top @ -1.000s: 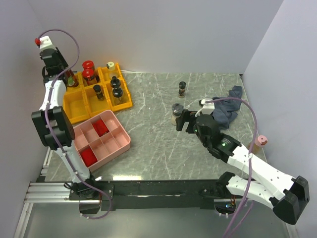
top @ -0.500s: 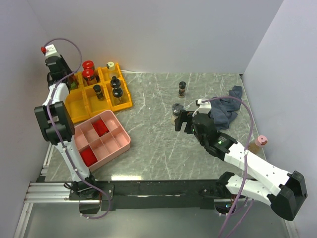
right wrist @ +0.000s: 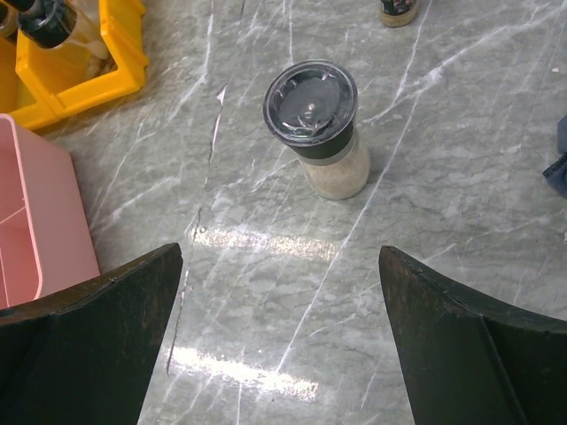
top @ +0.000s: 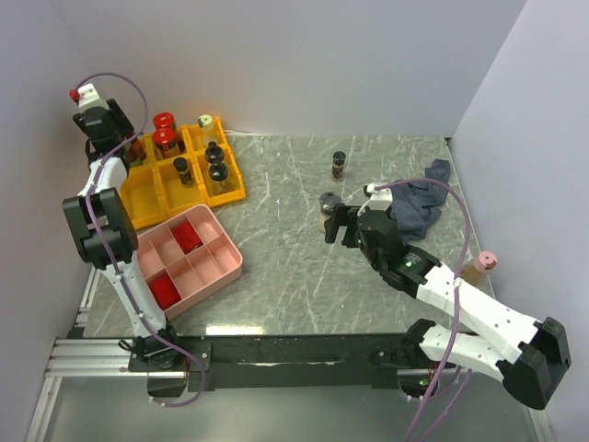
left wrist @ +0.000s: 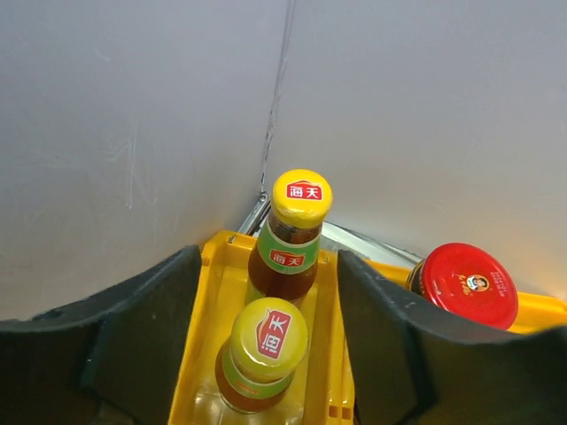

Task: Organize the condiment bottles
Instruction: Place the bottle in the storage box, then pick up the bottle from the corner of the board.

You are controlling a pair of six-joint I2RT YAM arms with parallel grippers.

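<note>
Your left tool (left wrist: 270,266): open, shifted slightly left, over two bottles (left wrist: 288,239), the nearer wholly in frame; right tool (right wrist: 279,257): open, grinder (right wrist: 312,102) ahead.

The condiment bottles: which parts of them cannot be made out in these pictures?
Left wrist view: the nearer yellow-capped bottle is partly hidden by its own cap; the red-lidded jar shows little but its lid, partly behind one of the jaws.
Right wrist view: the small jar beyond the grinder is cut off by the top edge; only its base shows.
Top external view: that jar's label is too small to read.
</note>
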